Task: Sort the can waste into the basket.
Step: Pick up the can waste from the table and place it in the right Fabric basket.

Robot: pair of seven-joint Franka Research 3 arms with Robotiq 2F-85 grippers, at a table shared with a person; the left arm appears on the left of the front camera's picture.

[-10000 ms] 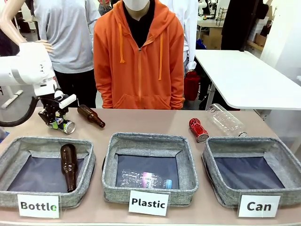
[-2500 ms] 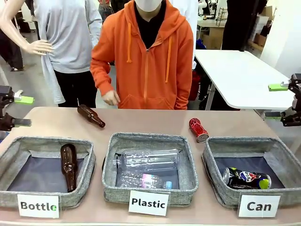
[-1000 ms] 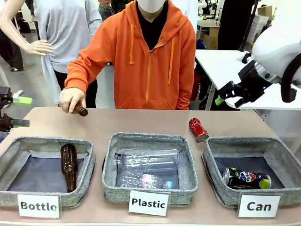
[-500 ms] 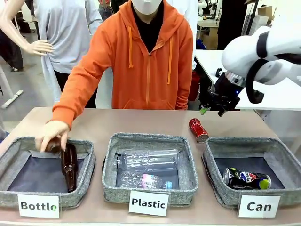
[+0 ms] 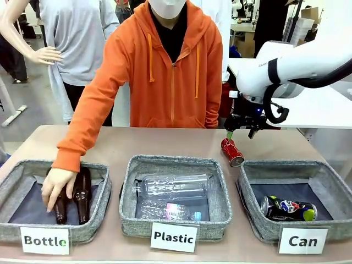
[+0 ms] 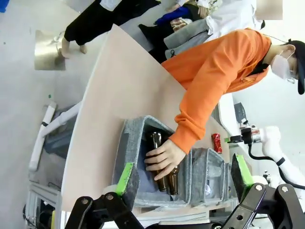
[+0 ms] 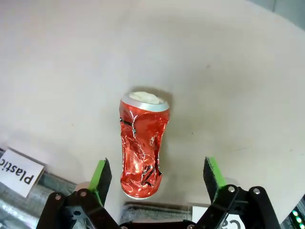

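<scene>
The dented red can (image 5: pixel 232 152) lies on the table just behind the gap between two bins. My right gripper (image 5: pixel 240 133) hangs open just above it. In the right wrist view the red can (image 7: pixel 143 143) lies between the green pads (image 7: pixel 101 174), and the right gripper (image 7: pixel 157 172) is not touching it. The dark blue can (image 5: pixel 289 209) lies inside the grey basket (image 5: pixel 247 190) labelled "Can". My left gripper (image 6: pixel 183 167) is open and holds nothing, well off the table's left end. From there the red can (image 6: pixel 217 142) looks small and far off.
A person in an orange hoodie rests a hand (image 5: pixel 55 187) on brown bottles in the "Bottle" bin (image 5: pixel 99 220). The "Plastic" bin (image 5: pixel 223 212) in the middle holds clear bottles. A white table (image 5: pixel 286 93) stands behind on the right.
My right arm has swung in from the right and come down over the red can. The person has carried a brown bottle into the "Bottle" bin and the hand now lies inside it.
</scene>
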